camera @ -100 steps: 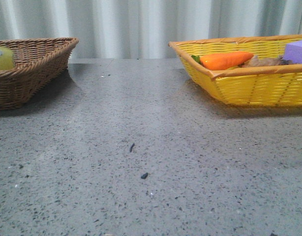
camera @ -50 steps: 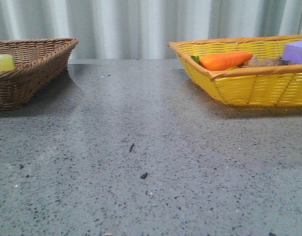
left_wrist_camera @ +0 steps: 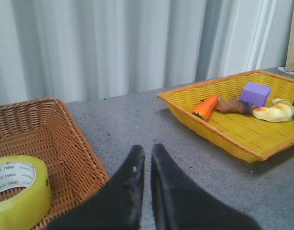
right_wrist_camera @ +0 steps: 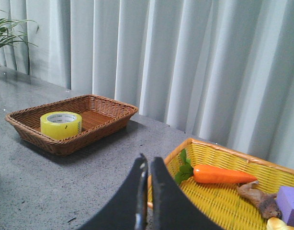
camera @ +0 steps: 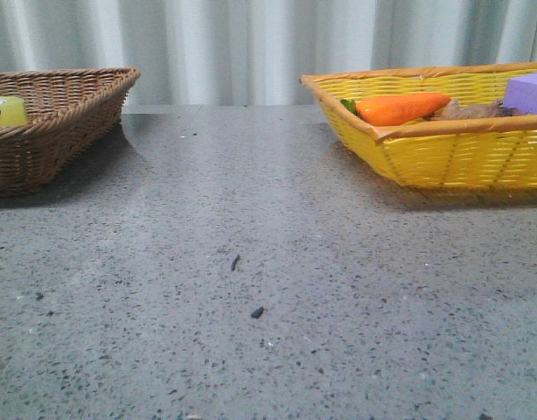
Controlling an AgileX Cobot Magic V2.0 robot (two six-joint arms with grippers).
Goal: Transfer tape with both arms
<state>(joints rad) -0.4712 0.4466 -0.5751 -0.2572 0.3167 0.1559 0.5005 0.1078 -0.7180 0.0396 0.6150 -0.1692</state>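
Observation:
The tape is a pale yellow-green roll lying flat in the brown wicker basket at the table's far left. In the left wrist view the tape shows its white printed inner ring. My left gripper hangs shut and empty above the table just beside that basket. The right wrist view shows the tape far off. My right gripper is shut on nothing, over the near corner of the yellow basket. Neither gripper appears in the front view.
The yellow basket at the right holds an orange carrot, a purple block and a brown root-like piece. A pale bread-like item lies there too. Grey curtains close off the back; a plant stands far left.
The tape stood higher and tilted in the brown basket a second ago; it has since settled lower and lies still.

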